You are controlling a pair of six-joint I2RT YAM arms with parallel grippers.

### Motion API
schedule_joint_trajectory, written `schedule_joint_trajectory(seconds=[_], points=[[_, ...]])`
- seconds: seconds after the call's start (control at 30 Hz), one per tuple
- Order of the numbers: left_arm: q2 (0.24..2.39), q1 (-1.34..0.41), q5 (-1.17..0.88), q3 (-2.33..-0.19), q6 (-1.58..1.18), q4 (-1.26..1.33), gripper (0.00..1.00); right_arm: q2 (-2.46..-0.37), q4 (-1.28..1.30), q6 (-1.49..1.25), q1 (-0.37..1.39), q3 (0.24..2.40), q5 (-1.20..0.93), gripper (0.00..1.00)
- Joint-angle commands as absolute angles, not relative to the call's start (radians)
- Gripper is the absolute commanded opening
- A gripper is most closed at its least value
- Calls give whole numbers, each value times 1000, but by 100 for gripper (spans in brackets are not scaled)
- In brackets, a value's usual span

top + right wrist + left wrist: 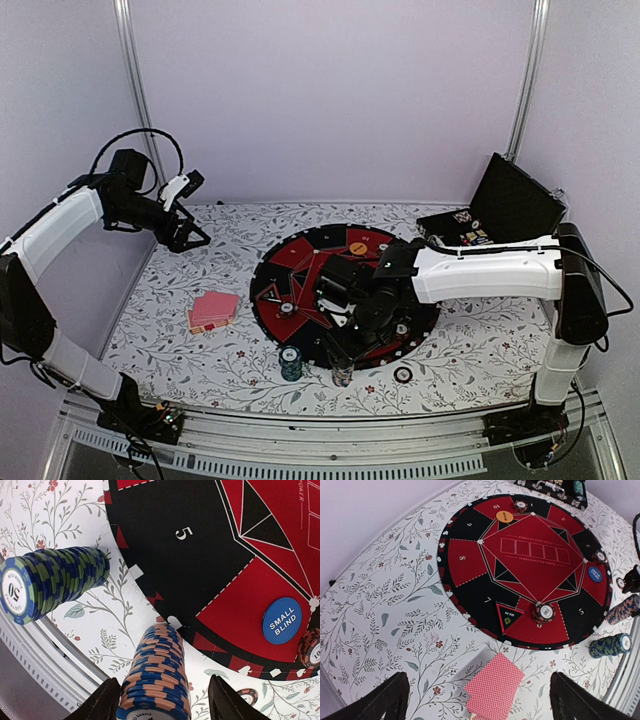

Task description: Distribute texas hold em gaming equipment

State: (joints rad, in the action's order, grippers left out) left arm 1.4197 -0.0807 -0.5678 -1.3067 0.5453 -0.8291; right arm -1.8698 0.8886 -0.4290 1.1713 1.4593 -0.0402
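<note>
A tall blue-and-orange chip stack [159, 665] stands on the cloth just off the mat's front edge. My right gripper [165, 681] straddles its top: the left finger [106, 702] is close against it, the right finger [225, 702] stands a gap away, so the jaws are open. A green-and-blue stack [60, 580] marked 50 stands beside it. A blue small-blind disc [281, 620] lies on the red field. An orange disc [504, 516] and small chip piles [543, 612] sit on the mat. A pile of pink-backed cards [495, 687] lies below my open left gripper [190, 240].
The round red-and-black mat [300, 255] fills the table's middle. A black hinged case [510, 200] stands open at the back right. One loose chip [403, 375] lies near the front edge. The table's metal rail [45, 655] runs close in front of the two stacks.
</note>
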Motion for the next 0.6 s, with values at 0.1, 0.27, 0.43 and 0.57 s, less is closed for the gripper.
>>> schedule_joint_trajectory(seconds=[0.1, 0.27, 0.43, 0.57], points=[[1404, -92, -569, -1330, 546, -838, 100, -1894, 878, -424, 1178, 1453, -46, 62], [1405, -92, -566, -1330, 548, -837, 100, -1894, 879, -423, 1178, 1451, -48, 62], [1408, -92, -571, -1331, 546, -838, 100, -1889, 885, -425, 1178, 1453, -43, 54], [1413, -92, -574, -1335, 546, -838, 100, -1881, 895, -426, 1180, 1463, -34, 45]])
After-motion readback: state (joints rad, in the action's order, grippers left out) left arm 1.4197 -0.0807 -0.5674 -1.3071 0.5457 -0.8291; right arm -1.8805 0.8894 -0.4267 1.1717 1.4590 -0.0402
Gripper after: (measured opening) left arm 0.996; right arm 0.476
